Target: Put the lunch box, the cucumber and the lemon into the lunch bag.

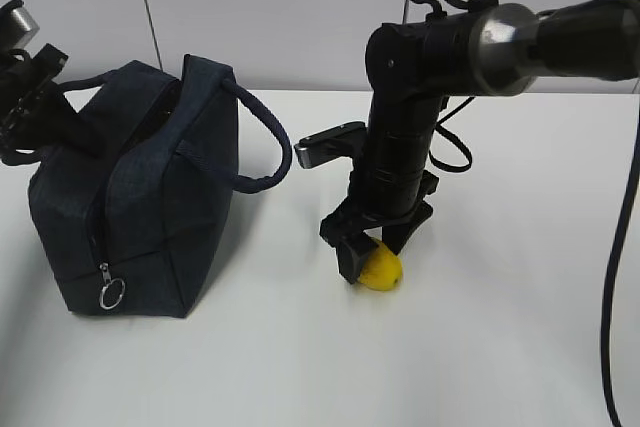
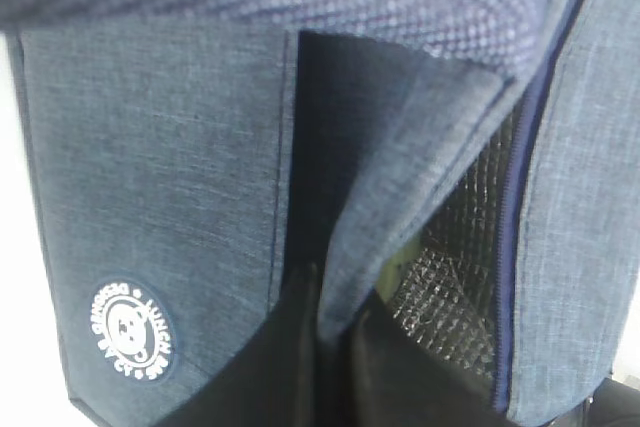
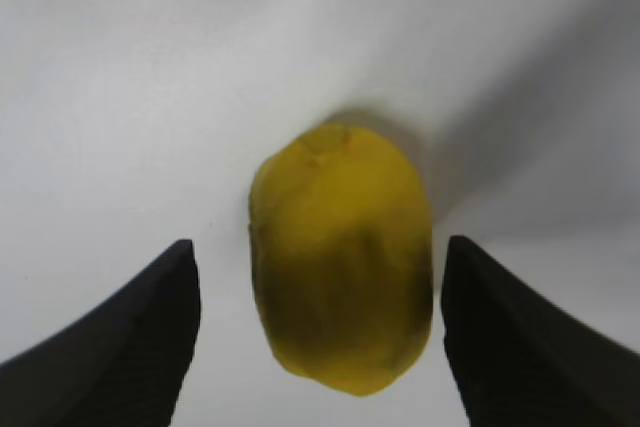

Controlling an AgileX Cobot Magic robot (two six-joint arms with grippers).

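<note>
1. Lemon (image 1: 383, 269) first: it lies on the white bench (image 1: 300, 367), well to the right of the lunch bag (image 1: 140, 197), and my right tool (image 1: 375, 247) stands over it with its jaws wide, 1 finger on each side and clear bench showing between each finger and the peel in the right wrist view.
2. I judge this to be the moment to close. The lemon (image 3: 342, 262) sits slightly right of centre between the fingers (image 3: 130, 337), so I would nudge the tool that way first.
3. I would squeeze gently across the lemon's narrow width; the peel is rounded and smooth and could pop out of a pinch near its end.
4. My left tool is pinched narrow on the bag's fabric (image 2: 370, 247), its fingers (image 2: 400, 377) dark at the bottom of the left wrist view, holding the mouth open so the silver lining (image 2: 460, 267) shows.
5. I cannot make out the lunch box or the cucumber with certainty; something pale green shows inside the opening.
</note>
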